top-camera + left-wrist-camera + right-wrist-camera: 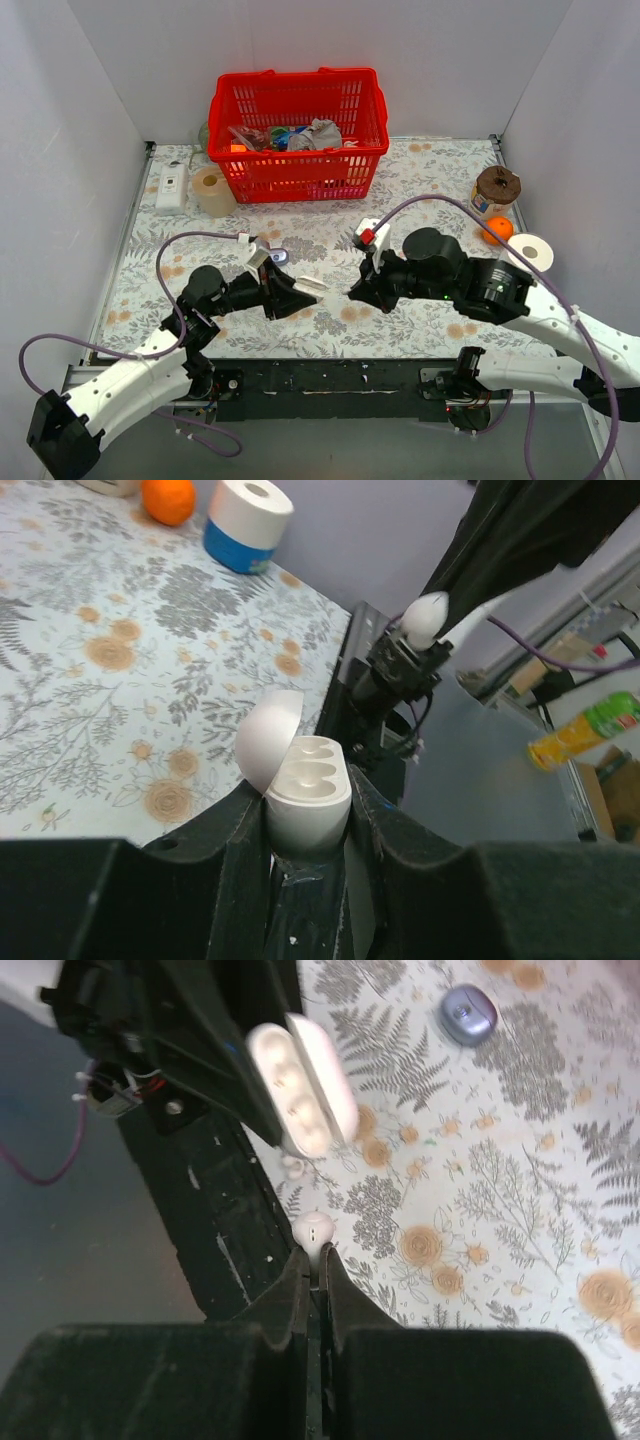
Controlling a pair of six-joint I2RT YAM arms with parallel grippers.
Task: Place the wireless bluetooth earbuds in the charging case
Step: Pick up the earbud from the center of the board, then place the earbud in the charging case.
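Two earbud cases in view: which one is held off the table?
The white case, clamped in the left gripper with its lid open, both wells empty. The lavender case lies free on the table.

Floral table (430,185) bears red basket (300,172), orange (497,229), white roll (518,248).

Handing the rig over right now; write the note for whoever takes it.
Left gripper: shut on the white charging case, lid open, both wells empty.
Right gripper: shut on one white earbud, held apart from the case.
Done: case opened, one bud picked.
Left: seat this bud, then the second; a small white piece at the table edge may be it.
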